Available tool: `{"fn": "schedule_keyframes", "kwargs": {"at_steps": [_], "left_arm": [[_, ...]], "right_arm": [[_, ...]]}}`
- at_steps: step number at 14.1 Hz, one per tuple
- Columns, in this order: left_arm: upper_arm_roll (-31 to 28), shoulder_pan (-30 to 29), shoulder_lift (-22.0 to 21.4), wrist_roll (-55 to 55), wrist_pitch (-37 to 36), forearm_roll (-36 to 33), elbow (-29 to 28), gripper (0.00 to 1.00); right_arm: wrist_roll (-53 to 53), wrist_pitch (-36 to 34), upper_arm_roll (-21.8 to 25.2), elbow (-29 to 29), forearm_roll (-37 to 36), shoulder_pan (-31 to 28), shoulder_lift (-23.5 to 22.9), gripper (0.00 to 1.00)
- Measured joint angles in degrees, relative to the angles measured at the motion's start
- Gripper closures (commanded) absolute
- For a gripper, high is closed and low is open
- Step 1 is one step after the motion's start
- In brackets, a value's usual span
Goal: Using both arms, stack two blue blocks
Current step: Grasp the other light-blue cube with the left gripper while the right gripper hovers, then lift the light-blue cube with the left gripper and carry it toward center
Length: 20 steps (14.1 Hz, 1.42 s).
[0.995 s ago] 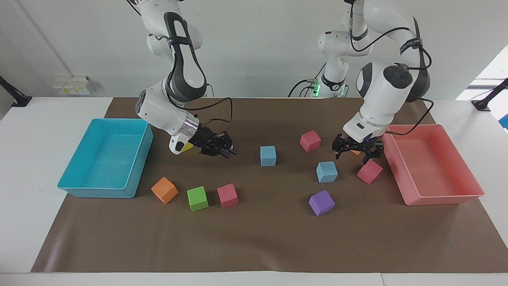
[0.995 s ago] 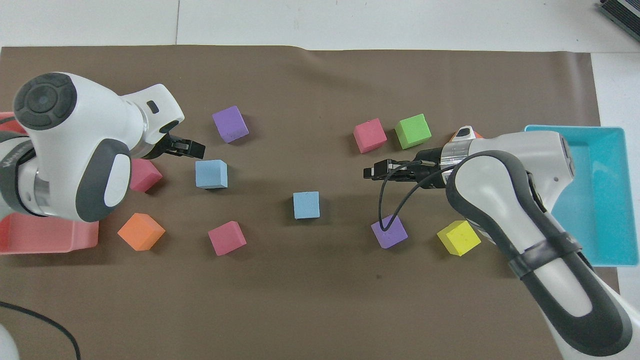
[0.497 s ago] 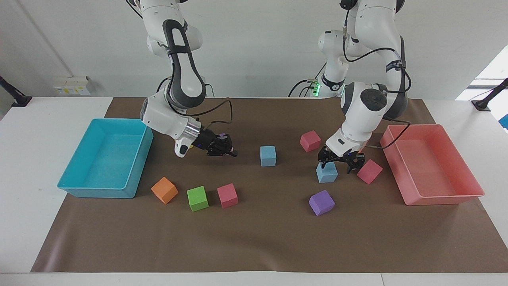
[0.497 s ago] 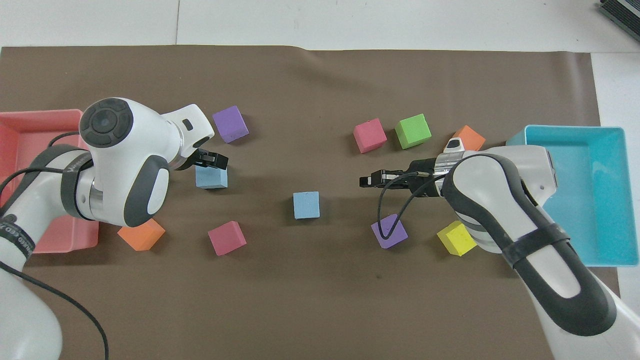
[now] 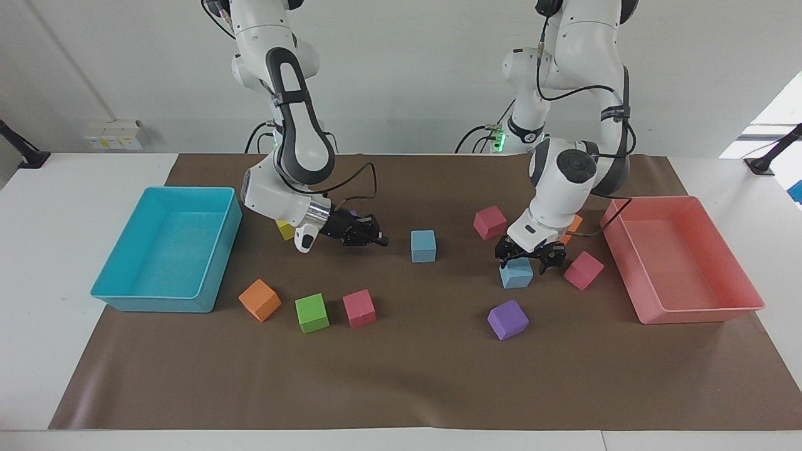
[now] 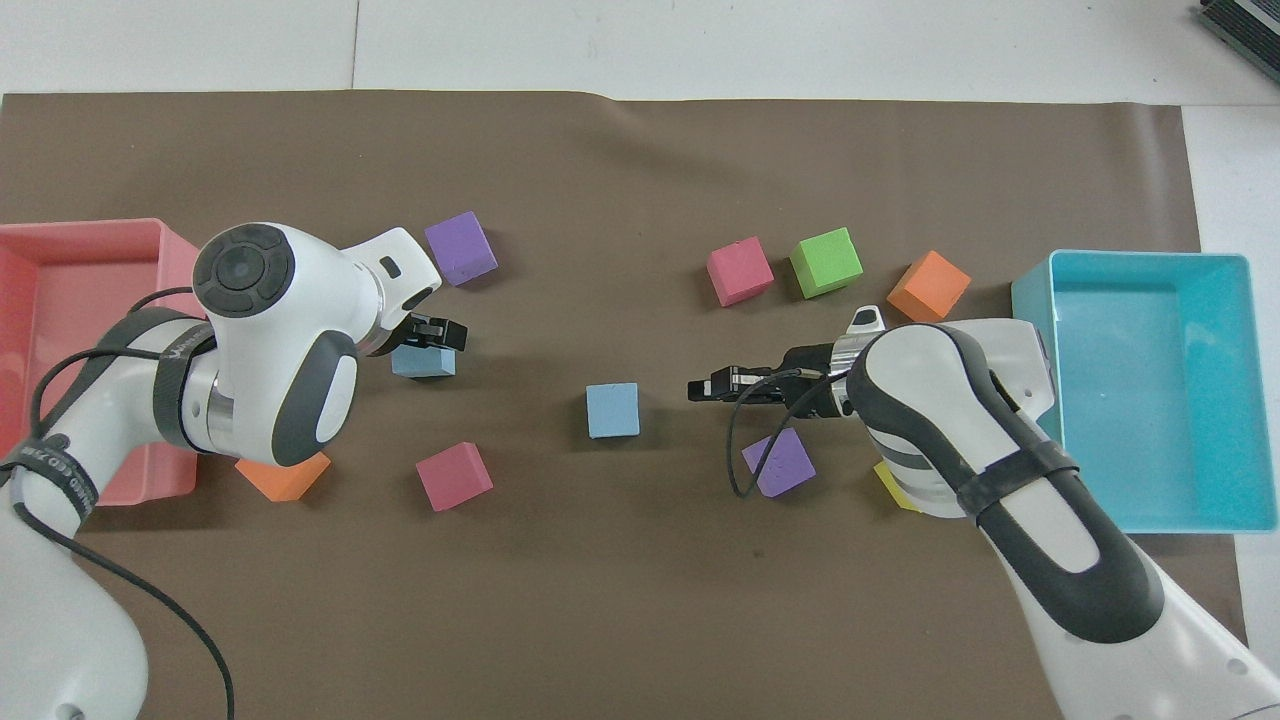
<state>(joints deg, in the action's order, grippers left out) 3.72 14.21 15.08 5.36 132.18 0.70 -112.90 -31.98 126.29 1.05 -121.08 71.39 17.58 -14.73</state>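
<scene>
The first blue block (image 5: 516, 274) is sitting on the brown mat (image 5: 401, 376) directly beneath the left gripper (image 5: 525, 255), whose jaws are standing spread wide astride the block's top; no squeeze is showing yet, so the block is judged not yet held. In the overhead view the same block (image 6: 424, 362) is lying half covered by that gripper (image 6: 432, 333).

The second blue block (image 5: 423, 245) is resting alone near the mat's centre, a short way ahead of the right gripper's (image 5: 369, 238) tips and not touching them. That gripper's jaws are clenched tight on nothing, pointing sideways toward the block; seen from above, the gripper (image 6: 712, 386) is hanging just beside the block (image 6: 612, 410).

Handling, as a judgement: both cubes are appearing to be light, soft foam with matt, grippy faces. They are likely yielding under pressure, so a moderate squeeze on two opposite flat side faces, at mid-height, is advisable; a corner grip is risking rotation.

Nearby clutter: a pink block (image 5: 583, 270) and a purple block (image 5: 507, 319) are lying close to the left jaws. A second purple block (image 6: 778, 463) is lying partly under the right arm.
</scene>
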Motion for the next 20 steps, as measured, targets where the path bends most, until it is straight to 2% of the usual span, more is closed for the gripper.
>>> {"fn": "schedule_keyframes", "kwargs": {"at_steps": [3,4,5,6,8,9,14,17,20], "left_arm": [[0.1,0.8,1.6,1.8,0.3,0.0,-0.3,0.00],[0.1,1.1,2.1,2.0,0.6,0.0,-0.3,0.07],[0.0,1.2,2.3,2.1,0.7,0.0,-0.3,0.52],[0.0,1.2,2.3,2.2,0.6,0.0,-0.3,0.84],[-0.1,1.2,2.3,3.3,0.2,0.0,-0.3,0.97],[-0.1,1.2,2.3,4.4,-0.3,0.0,-0.3,1.00],[-0.3,1.2,-0.3,6.9,-2.6,0.0,1.7,1.00],[0.2,1.7,-2.6,11.5,-10.0,0.0,6.5,1.00],[0.5,5.4,-2.8,18.2,-12.8,0.0,11.0,1.00]], "right_arm": [[-0.1,0.9,0.0,-0.5,0.0,0.3,-0.2,1.00],[-0.1,1.1,0.0,-0.6,0.0,0.6,-0.3,1.00],[-0.1,1.2,0.0,-0.6,0.0,0.8,-0.3,1.00],[-0.1,1.2,0.0,-0.7,0.0,0.9,-0.6,1.00],[-0.6,1.6,0.0,-0.8,0.0,1.0,-1.9,1.00],[-1.0,2.1,0.0,-0.8,0.0,1.1,-2.8,1.00],[-1.3,3.8,0.0,-0.8,0.1,2.4,-3.7,1.00],[-1.3,5.2,0.0,-0.7,0.2,3.4,-3.7,1.00],[-1.3,5.3,0.0,-0.7,0.3,3.5,-3.7,1.00]]}}
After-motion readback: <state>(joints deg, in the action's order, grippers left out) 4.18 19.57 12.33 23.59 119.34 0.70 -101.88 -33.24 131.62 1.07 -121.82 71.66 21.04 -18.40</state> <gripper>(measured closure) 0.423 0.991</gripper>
